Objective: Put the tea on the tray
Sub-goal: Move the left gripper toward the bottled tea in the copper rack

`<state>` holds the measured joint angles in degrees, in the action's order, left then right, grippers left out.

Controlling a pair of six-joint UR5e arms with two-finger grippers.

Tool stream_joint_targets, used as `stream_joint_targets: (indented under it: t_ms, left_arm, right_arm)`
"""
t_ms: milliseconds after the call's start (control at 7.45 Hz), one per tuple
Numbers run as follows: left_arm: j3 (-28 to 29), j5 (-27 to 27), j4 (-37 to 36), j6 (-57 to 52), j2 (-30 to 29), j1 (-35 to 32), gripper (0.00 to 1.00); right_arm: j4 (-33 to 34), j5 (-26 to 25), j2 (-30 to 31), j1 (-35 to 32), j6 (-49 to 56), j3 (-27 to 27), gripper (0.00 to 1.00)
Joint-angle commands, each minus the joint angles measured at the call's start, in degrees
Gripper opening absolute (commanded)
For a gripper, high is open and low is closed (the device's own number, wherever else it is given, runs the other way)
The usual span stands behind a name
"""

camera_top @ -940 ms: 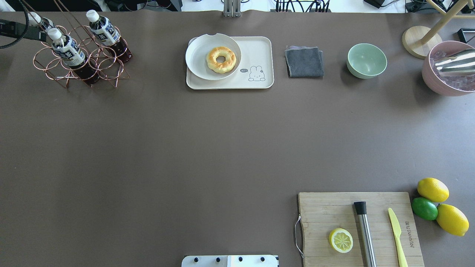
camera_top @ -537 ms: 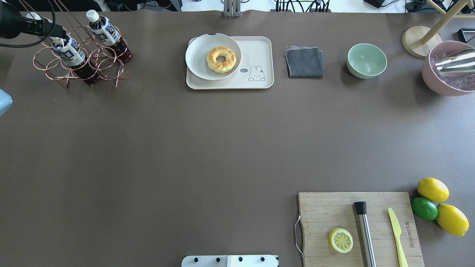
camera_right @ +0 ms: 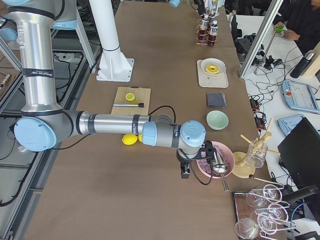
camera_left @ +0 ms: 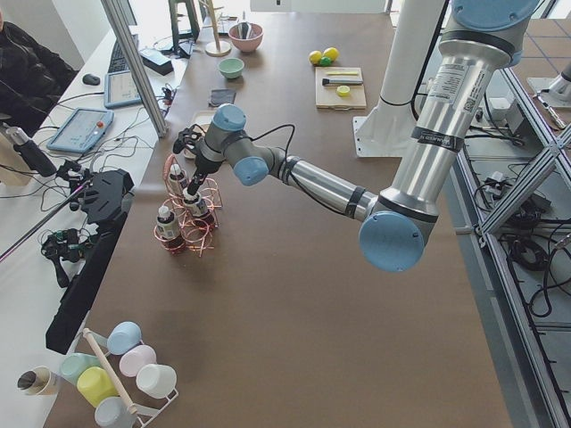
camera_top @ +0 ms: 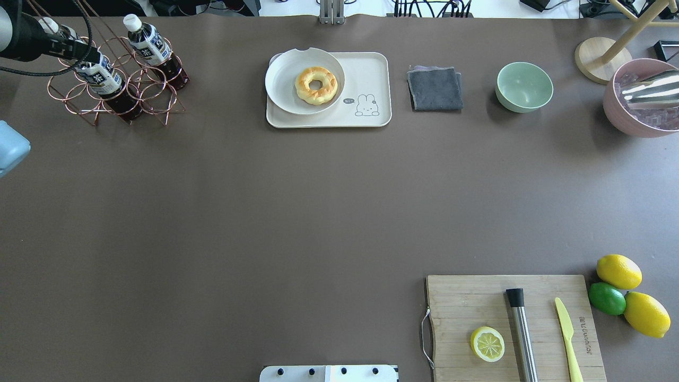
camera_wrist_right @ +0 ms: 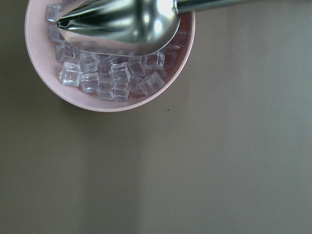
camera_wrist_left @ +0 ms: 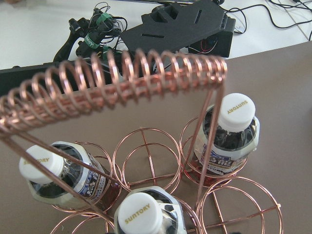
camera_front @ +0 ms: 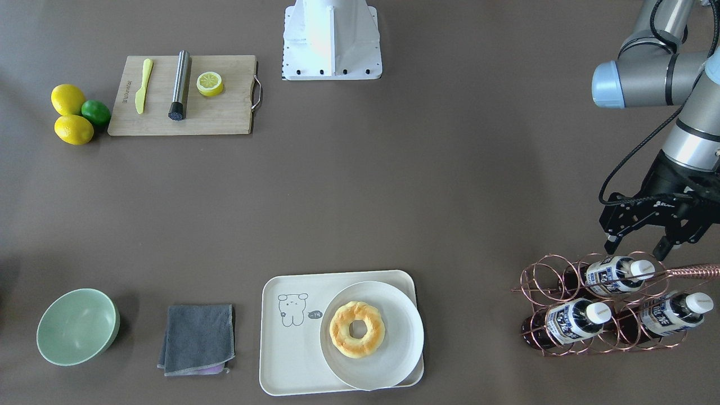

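Robotics laboratory. Industrial arms (camera_left: 321, 183) rise from a white pedestal (camera_front: 332, 39) bolted at one edge of a brown-covered table (camera_left: 294, 303). Beside the table stand aluminium framing (camera_left: 134, 67), teach pendants (camera_right: 300, 96) and loose cabling (camera_left: 526, 254).

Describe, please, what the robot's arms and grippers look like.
Both are silver tubes with pale blue joint caps. The left arm has a looping black cable and a black two-finger left gripper. The right arm shows thin black bands.
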<state>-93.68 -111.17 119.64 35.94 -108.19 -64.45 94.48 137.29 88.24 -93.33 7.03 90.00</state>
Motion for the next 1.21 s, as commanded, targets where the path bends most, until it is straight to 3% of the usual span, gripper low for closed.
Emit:
stream_joint_targets:
  t_ms: [0,671,1074]
  left_arm:
    - [1.48,-0.19,-0.02,-0.43,-1.06,0.03,0.81]
    - [5.17,-0.28,-0.02,-2.63,-2.81,-1.20,0.81]
    - [5.17,-0.37,0.07,-2.19,-2.90,-1.29,0.66]
  right_arm:
    - [0.00,0.00,-0.09,-0.01,0.00,0.00,1.00]
    - [0.00,0.09,-0.26,0.08,-1.05,0.44,1.00]
    - [-0.09,0.09,-0.79,0.08,-1.05,0.26,1.00]
